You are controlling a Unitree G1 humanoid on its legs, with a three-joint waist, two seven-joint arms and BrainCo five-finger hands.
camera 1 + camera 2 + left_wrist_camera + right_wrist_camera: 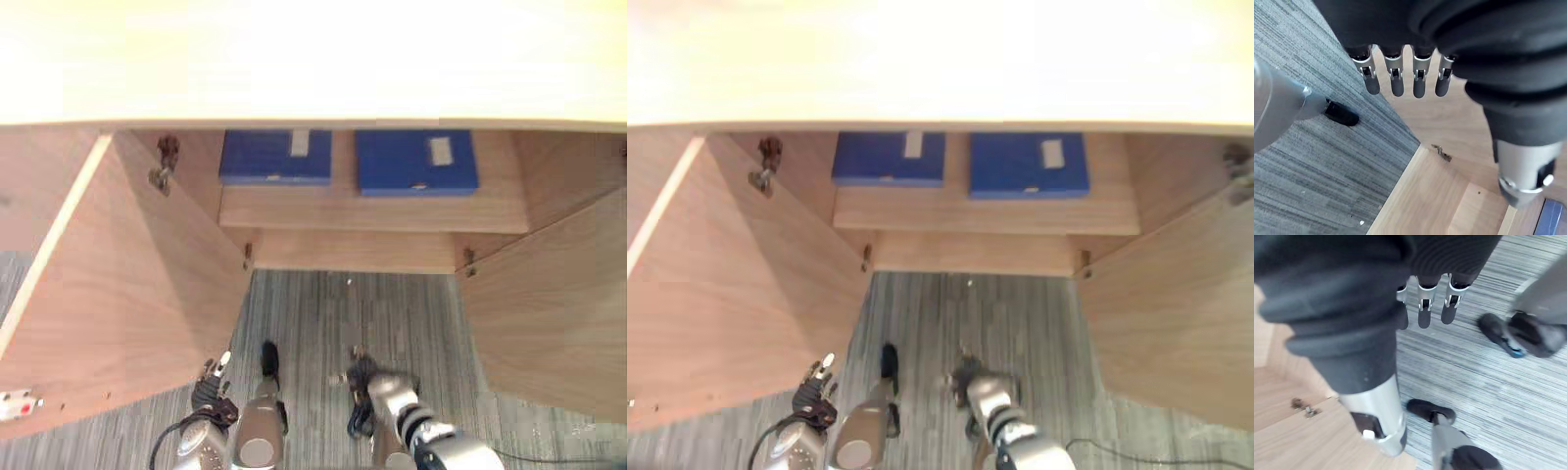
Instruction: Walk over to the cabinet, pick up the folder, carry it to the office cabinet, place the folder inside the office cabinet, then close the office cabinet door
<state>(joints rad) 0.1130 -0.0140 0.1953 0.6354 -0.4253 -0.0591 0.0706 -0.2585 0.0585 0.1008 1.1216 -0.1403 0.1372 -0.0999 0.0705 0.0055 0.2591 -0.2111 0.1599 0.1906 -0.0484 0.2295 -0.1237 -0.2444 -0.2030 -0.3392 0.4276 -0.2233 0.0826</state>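
Near the carpet (353, 313), the left hand (1397, 81) and right hand (1424, 308) are held with fingers straight, nothing gripped. Farther, two blue folders (274, 157) are laid flat on the cabinet shelf (372, 211). They are judged light, stiff and smooth, best pinched at the near edge.

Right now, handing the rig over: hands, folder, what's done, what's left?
Left hand: open, empty, low over the carpet. Right hand: same.
The left blue folder and right blue folder lie flat on the cabinet shelf.
The left door and right door stand open.
Already placed or not yet picked: cannot tell.
Left: closing the doors, at least.
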